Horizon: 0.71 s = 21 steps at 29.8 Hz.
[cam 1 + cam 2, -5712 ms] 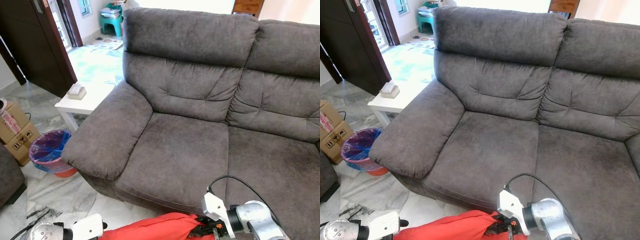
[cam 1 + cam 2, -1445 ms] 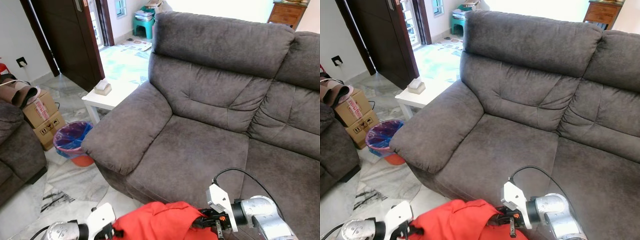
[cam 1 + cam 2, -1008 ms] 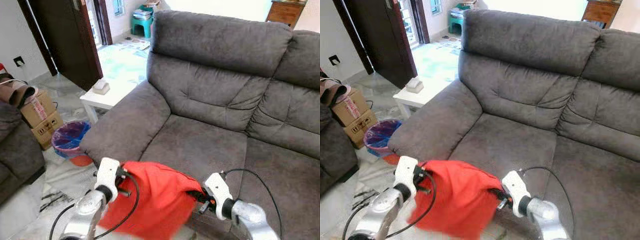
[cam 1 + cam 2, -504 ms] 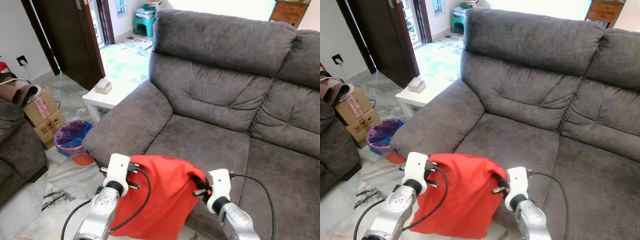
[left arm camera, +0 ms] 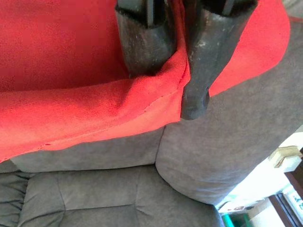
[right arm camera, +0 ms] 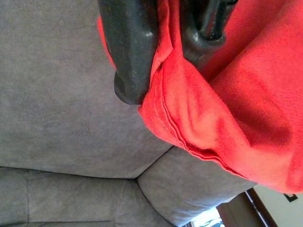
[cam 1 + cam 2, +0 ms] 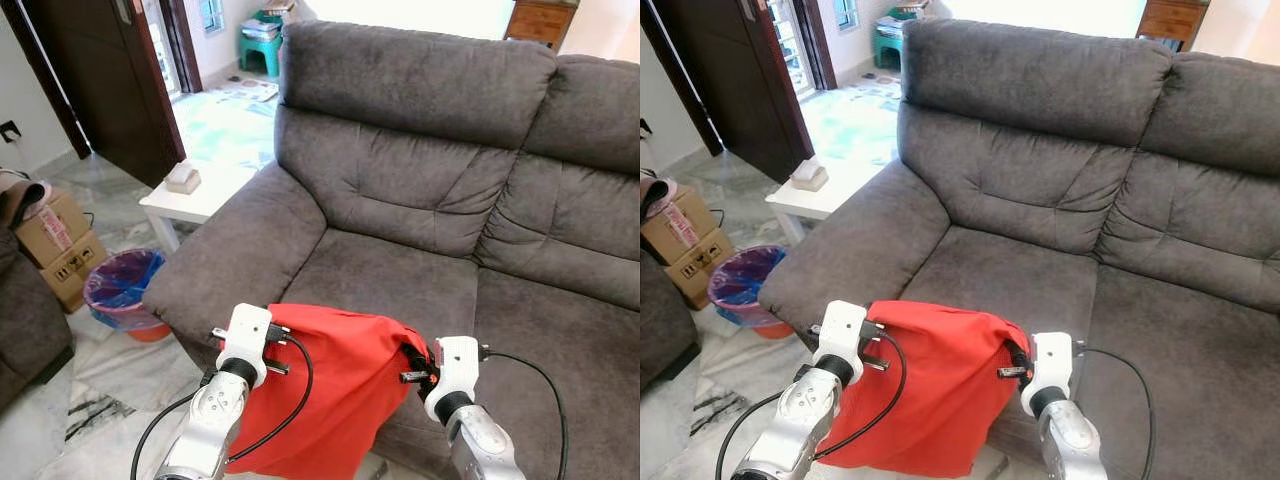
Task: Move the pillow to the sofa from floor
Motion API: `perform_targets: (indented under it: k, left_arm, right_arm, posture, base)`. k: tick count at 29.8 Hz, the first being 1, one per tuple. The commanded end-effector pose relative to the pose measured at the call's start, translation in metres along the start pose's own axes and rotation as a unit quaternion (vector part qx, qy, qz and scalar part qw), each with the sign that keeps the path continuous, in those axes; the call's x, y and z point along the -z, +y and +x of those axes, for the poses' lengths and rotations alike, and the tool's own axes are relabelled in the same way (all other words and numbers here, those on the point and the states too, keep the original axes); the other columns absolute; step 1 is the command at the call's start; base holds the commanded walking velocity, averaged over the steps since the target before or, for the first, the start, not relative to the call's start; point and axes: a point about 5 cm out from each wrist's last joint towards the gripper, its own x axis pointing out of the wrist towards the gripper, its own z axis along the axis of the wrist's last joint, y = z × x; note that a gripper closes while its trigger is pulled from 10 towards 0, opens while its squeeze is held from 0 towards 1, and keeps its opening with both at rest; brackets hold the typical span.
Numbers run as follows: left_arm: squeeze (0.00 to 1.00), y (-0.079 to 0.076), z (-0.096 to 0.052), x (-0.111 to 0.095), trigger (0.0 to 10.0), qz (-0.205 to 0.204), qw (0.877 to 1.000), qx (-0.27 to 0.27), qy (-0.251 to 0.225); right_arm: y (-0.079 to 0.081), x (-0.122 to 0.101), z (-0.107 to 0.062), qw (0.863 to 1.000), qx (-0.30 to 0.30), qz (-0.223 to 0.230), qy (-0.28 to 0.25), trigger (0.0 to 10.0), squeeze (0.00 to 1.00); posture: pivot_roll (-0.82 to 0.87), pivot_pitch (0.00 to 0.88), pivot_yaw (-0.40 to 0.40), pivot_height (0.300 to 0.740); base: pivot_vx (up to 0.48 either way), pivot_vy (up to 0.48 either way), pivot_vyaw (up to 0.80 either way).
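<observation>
red fabric of the pillow (image 7: pixel 330 390) hangs off the floor, its top edge at the sofa (image 7: pixel 420 220) seat's front, the rest drooping below. the left gripper (image 5: pixel 176 61) and right gripper (image 6: pixel 163 52) each pinch an upper corner. lifting looks done; i judge carrying it over the seat and letting go remains.
</observation>
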Motion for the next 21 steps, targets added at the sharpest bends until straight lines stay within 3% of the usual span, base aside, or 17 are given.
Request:
perform_targets:
  k: [1,3,8,13,15,21]
  left_arm:
    - [0.0,0.008,0.0027,-0.0133,10.0,0.015,0.999,-0.01,-0.038]
    - [0.0,0.008,0.0027,-0.013,10.0,0.016,0.999,-0.009,-0.038]
    - [0.0,0.0085,0.0017,-0.0137,10.0,0.018,0.999,-0.001,-0.042]
    - [0.0,0.0107,0.0017,-0.0148,10.0,0.014,0.999,-0.011,-0.047]
    - [0.0,0.0097,0.0022,-0.0165,10.0,0.01,0.999,-0.008,-0.051]
    - [0.0,0.0071,0.0025,-0.0153,10.0,0.02,0.999,0.0,-0.047]
  right_arm:
    - [-0.0091,-0.0251,0.0033,0.998,0.023,-0.004,-0.059,10.0,0.0]
    - [-0.0089,-0.0253,0.0038,0.998,0.023,-0.004,-0.059,10.0,0.0]
    - [-0.0113,-0.027,0.0046,0.998,0.03,-0.001,-0.061,10.0,0.0]
    - [-0.0119,-0.0281,0.0044,0.998,0.03,-0.003,-0.063,10.0,0.0]
    - [-0.0131,-0.0289,0.0043,0.997,0.033,-0.003,-0.064,10.0,0.0]
    - [-0.0143,-0.0307,0.0059,0.997,0.036,-0.008,-0.064,10.0,0.0]
  posture:
    - [0.06,0.046,-0.008,0.74]
    - [0.06,0.044,-0.009,0.74]
    - [0.06,0.032,-0.011,0.74]
    - [0.06,0.038,-0.009,0.74]
    - [0.06,0.048,-0.008,0.74]
    - [0.06,0.065,-0.009,0.74]
  base:
    - [0.0,-0.266,-0.8]
    - [0.0,-0.292,-0.8]
    - [0.0,0.0,0.0]
    - [0.0,-0.464,-0.64]
    - [0.0,0.0,-0.8]
    - [0.0,0.0,0.0]
